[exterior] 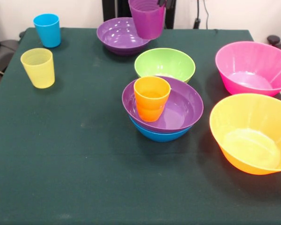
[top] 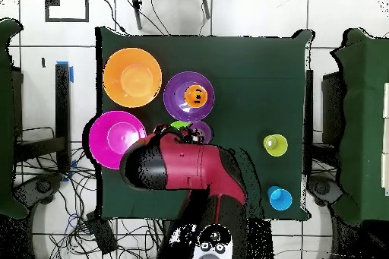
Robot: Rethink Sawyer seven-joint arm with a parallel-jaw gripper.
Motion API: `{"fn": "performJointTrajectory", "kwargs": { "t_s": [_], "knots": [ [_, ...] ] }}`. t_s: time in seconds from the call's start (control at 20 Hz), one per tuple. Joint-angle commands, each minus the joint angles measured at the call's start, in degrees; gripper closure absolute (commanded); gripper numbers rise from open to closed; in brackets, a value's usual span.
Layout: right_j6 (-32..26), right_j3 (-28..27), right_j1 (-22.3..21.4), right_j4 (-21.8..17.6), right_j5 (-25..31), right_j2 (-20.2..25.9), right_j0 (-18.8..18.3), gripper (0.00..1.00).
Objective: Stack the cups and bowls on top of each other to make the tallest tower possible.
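The pincer [exterior: 162, 3], clenched on the rim of the purple cup [exterior: 147, 18], is holding it aloft, tilted, above the green bowl's edge. Below and nearer the camera, the tower [exterior: 162, 110] is waiting on the counter [exterior: 75, 164]: blue bowl [exterior: 160, 135], purple bowl [exterior: 178, 110], orange cup [exterior: 151, 97]. The cup likely needs levelling and centring over the orange cup before lowering slowly.
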Motion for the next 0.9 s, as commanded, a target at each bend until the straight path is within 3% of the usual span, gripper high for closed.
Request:
{"fn": "performJointTrajectory", "kwargs": {
  "t_s": [0.05, 0.6, 0.9],
  "knots": [
    [5.2, -3.0, 6.2, 0.0, 1.0, 4.4, 0.2, 1.00],
    [5.5, -3.1, 9.1, -0.2, -3.6, 4.8, -0.6, 1.00],
    [4.7, -3.1, 9.1, -0.1, -3.1, 5.4, -1.3, 1.00]
  ]
}}
